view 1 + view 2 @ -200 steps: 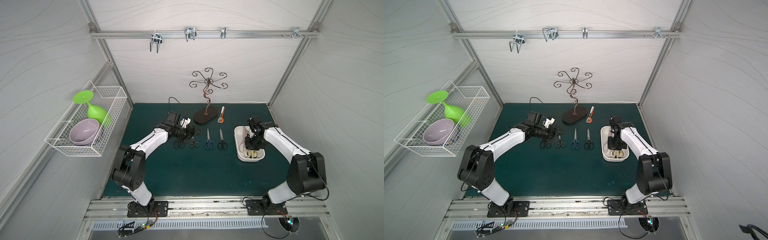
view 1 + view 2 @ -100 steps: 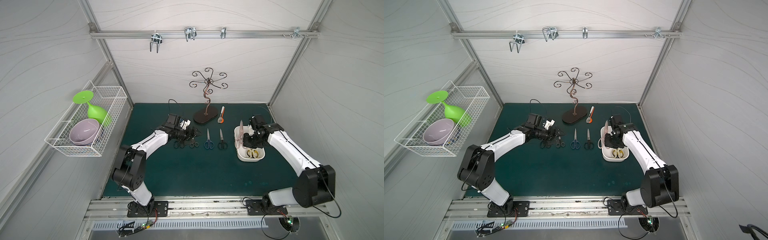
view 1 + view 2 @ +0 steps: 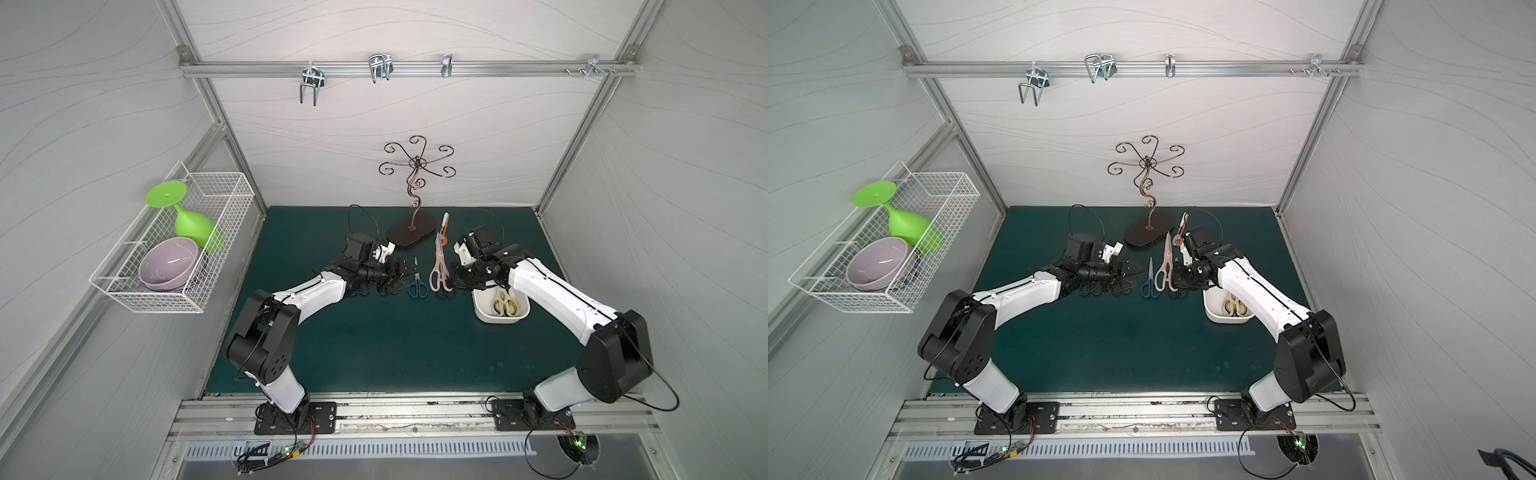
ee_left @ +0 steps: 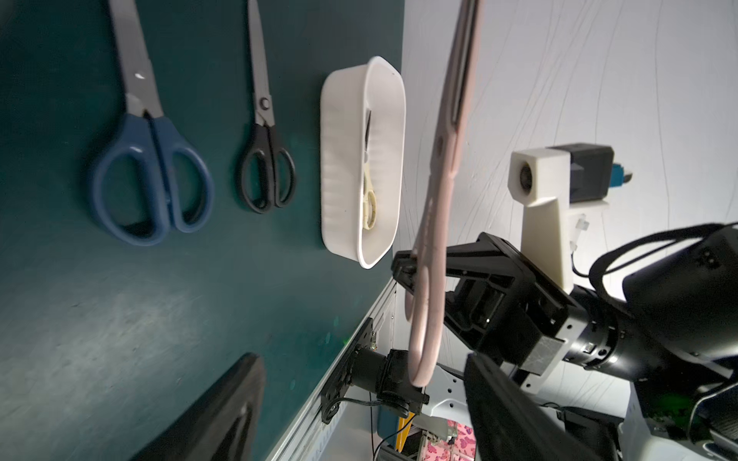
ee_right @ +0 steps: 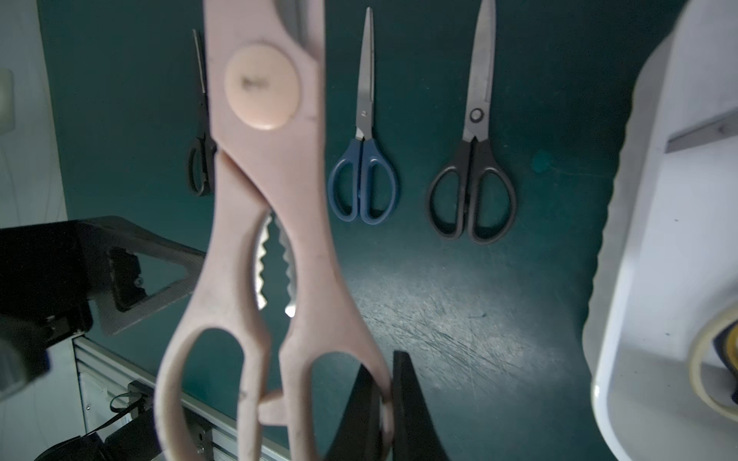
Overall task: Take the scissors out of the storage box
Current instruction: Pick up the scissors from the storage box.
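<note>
Pink kitchen shears (image 3: 439, 262), clenched by the right gripper (image 3: 452, 286), had cleared the shallow white plastic box (image 3: 523, 318), cream shears (image 3: 504, 306) remaining; left gripper (image 3: 400, 275) gaped.

A white wire basket (image 3: 226, 208) hung on the wall at nine o'clock, holding a tipped green goblet (image 3: 195, 226) and a lilac bowl (image 3: 168, 264). At twelve o'clock on the dark green worktop (image 3: 374, 345) stood a curly metal stand (image 3: 415, 195). A white-and-orange tool (image 3: 444, 228) lay just beside its oval base, at three o'clock. Metal hooks (image 3: 379, 70) hung from the rail above.
</note>
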`<state>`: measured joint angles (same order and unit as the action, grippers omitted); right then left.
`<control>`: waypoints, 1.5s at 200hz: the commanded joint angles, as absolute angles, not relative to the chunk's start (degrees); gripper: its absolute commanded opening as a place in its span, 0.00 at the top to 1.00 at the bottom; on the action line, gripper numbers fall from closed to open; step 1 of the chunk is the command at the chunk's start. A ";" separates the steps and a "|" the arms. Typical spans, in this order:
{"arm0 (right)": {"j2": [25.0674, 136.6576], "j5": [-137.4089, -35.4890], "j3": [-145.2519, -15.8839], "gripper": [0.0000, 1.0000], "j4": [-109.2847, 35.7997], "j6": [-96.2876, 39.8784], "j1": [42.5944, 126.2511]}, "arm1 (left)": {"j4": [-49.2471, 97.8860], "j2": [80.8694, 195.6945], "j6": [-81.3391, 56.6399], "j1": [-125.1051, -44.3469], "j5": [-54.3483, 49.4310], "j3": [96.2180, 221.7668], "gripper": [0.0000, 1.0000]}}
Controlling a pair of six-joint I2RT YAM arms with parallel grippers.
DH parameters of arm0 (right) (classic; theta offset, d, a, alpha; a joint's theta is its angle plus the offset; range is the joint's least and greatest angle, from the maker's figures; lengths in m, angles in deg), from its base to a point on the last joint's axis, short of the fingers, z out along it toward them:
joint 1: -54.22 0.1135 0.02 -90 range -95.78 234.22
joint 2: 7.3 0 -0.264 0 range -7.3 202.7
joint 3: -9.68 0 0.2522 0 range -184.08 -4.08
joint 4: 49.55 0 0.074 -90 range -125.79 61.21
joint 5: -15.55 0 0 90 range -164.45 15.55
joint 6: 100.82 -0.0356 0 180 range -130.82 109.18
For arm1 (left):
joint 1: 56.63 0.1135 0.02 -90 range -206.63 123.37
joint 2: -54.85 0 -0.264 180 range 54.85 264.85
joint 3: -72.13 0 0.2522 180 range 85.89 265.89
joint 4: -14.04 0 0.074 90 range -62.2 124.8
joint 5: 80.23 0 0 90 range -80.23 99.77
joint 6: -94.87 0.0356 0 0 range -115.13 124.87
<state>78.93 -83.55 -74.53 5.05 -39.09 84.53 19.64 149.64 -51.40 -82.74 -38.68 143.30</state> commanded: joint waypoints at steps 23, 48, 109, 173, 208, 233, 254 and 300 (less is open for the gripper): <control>79.55 -89.20 -75.45 1.00 2.33 -39.98 85.22 | 13.41 150.09 -52.89 -83.94 -39.80 144.77 0.27; 79.59 -91.39 -75.86 1.00 1.94 -40.18 85.37 | 15.27 151.21 -51.44 -84.45 -40.59 145.82 0.32; 80.97 -91.00 -76.98 1.00 2.26 -40.58 85.66 | 15.56 152.30 -51.83 -86.21 -40.76 147.66 0.36; 81.94 -89.95 -78.45 1.00 2.70 -40.09 86.74 | 16.11 153.12 -51.73 -86.54 -41.24 148.37 0.47; 81.99 -89.80 -78.51 1.00 2.62 -39.91 86.74 | 16.33 153.82 -51.77 -86.86 -41.54 148.82 0.61; 82.03 -89.57 -78.08 1.00 2.53 -39.83 86.89 | 16.29 154.18 -51.82 -86.97 -41.68 148.99 0.69; 82.19 -89.47 -77.86 1.00 2.53 -39.83 87.00 | 16.33 154.18 -51.91 -87.03 -41.78 148.99 0.76; 82.60 -89.23 -77.91 1.00 2.57 -39.76 87.26 | 16.79 154.10 -51.67 -87.08 -41.91 148.77 0.91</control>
